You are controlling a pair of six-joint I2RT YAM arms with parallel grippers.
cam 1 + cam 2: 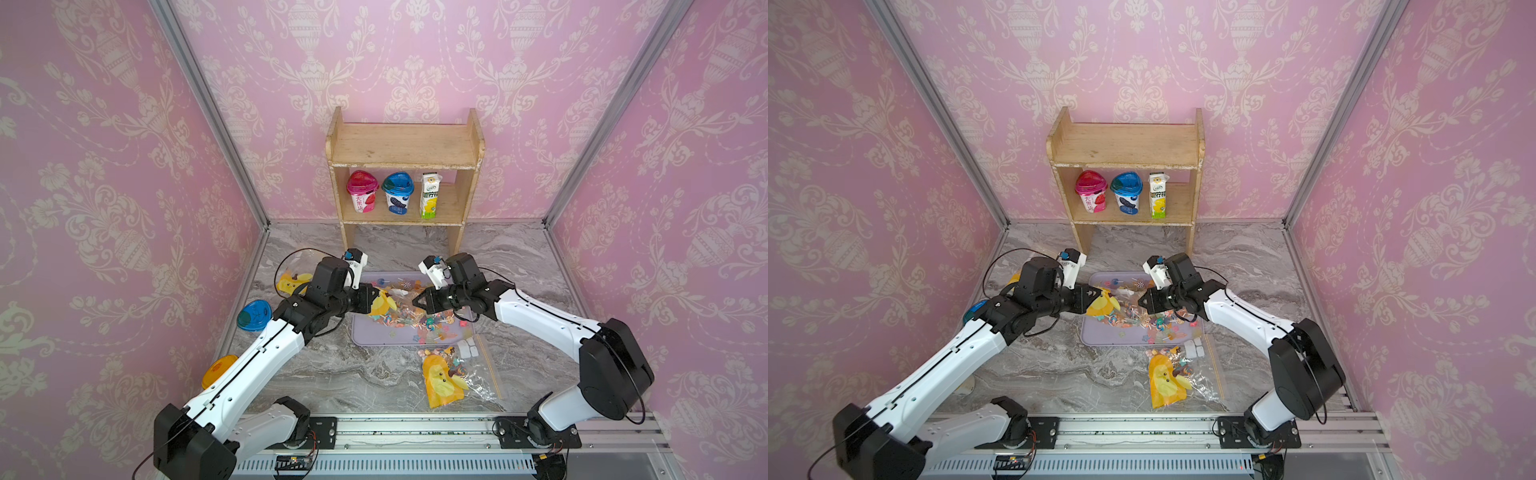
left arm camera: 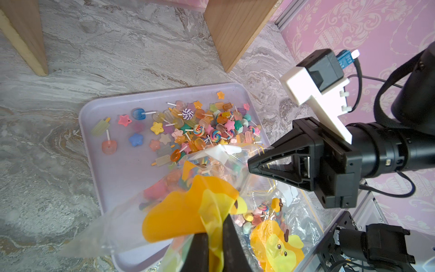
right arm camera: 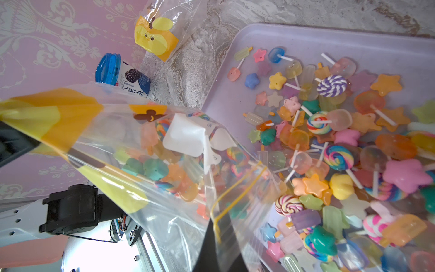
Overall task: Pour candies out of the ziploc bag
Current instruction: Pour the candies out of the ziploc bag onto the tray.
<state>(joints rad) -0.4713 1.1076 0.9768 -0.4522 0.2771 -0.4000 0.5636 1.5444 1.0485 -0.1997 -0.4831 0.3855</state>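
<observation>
Clear ziploc bag (image 2: 131, 219), pinched between closed left fingers (image 2: 200, 254) and closed right fingers (image 2: 255, 166), hangs over candies (image 2: 200, 129).

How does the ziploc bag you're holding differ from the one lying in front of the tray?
The held bag hangs over the purple tray, pinched by the left gripper and right gripper; the front bag lies flat on the table, ungripped. The held bag is pulled taut, mouth gaping; the front bag is slack and crumpled. Both are clear, duck-printed, with candies inside.
</observation>
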